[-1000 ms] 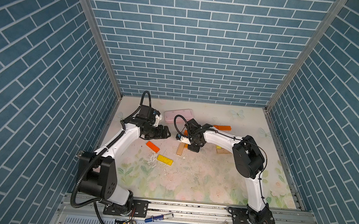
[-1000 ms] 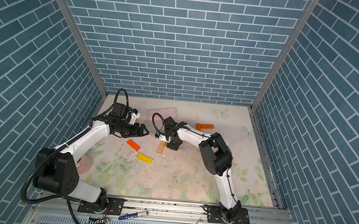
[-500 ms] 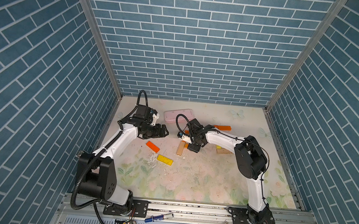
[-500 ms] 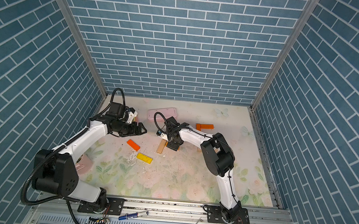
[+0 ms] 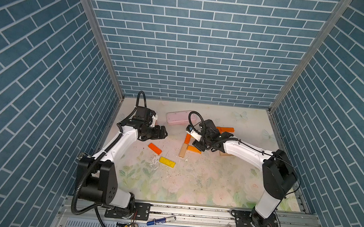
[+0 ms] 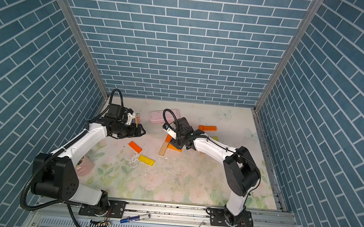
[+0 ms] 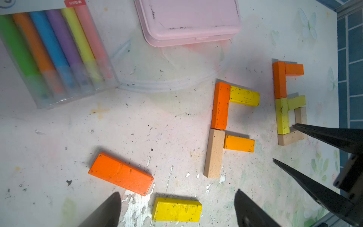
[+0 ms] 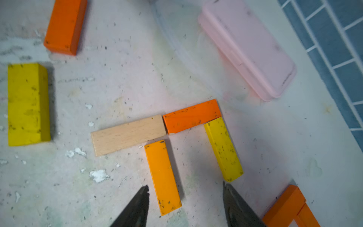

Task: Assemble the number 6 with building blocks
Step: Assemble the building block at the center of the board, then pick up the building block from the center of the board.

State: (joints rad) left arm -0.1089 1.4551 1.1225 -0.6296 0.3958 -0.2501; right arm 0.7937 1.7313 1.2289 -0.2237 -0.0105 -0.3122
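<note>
A partial figure of building blocks lies mid-table: an orange bar (image 7: pixel 221 106), a yellow bar (image 7: pixel 244 96), a tan bar (image 7: pixel 214 153) and an amber bar (image 8: pixel 163 176). My right gripper (image 8: pixel 185 185) is open and hangs above the amber bar without touching it. A finished number 6 (image 7: pixel 282 116) of orange, yellow and tan bars lies just beyond, partly behind the right fingers (image 7: pixel 324 135). A loose orange block (image 5: pixel 154 148) and a loose yellow block (image 5: pixel 167 162) lie flat to the left. My left gripper (image 7: pixel 177 192) hangs open above the loose yellow block (image 7: pixel 176 209).
A pink case (image 5: pixel 180 117) lies at the back, behind the figures. A clear pack of coloured chalks (image 7: pixel 51 51) sits at the back left. A pink cup (image 6: pixel 85 166) stands by the left arm's base. White scuffs mark the floral mat.
The right gripper's jaws have spread apart and risen above the amber bar, which now lies free on the table. The left gripper has shifted slightly back and left.
</note>
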